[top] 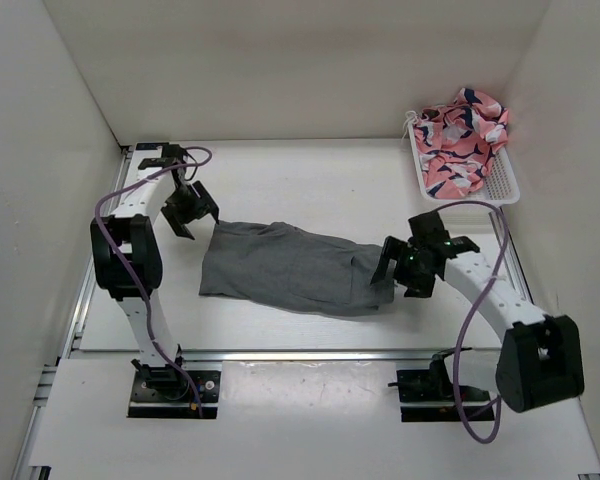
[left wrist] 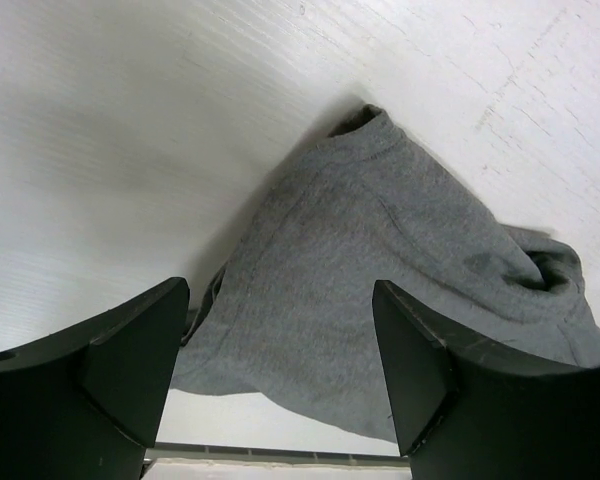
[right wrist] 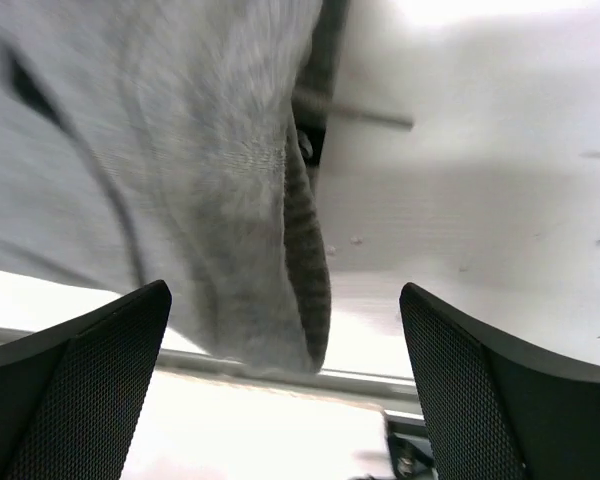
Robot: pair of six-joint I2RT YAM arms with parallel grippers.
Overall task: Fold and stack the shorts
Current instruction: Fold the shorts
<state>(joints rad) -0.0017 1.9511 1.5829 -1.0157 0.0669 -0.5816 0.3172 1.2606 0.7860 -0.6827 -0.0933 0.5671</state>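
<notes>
A white table point(top: 310, 170), walled on three sides, lay bare along its far edge and along the near strip in front of the arm bases. The dark grey shorts point(top: 290, 268) stretched flat across its middle, rumpled towards their right end and well apart from every wall. At the far right corner a white basket point(top: 505, 185) held the crumpled pink patterned shorts point(top: 463, 135), apart from both arms. The left gripper point(top: 195, 222) stood just beside the grey pair's far left corner, jaws spread and empty; the right gripper point(top: 392, 275) stood at the cloth's right end, jaws likewise spread wide and pinching nothing. Only the overhead view showed the basket and the whole table. The left wrist camera showed the left gripper point(left wrist: 278, 300) above a raised corner of the grey shorts point(left wrist: 380, 270), while the right wrist camera showed a ribbed hem on the grey shorts point(right wrist: 180, 150) between the right gripper's point(right wrist: 285, 300) parted fingers point(right wrist: 90, 380), blurred.
</notes>
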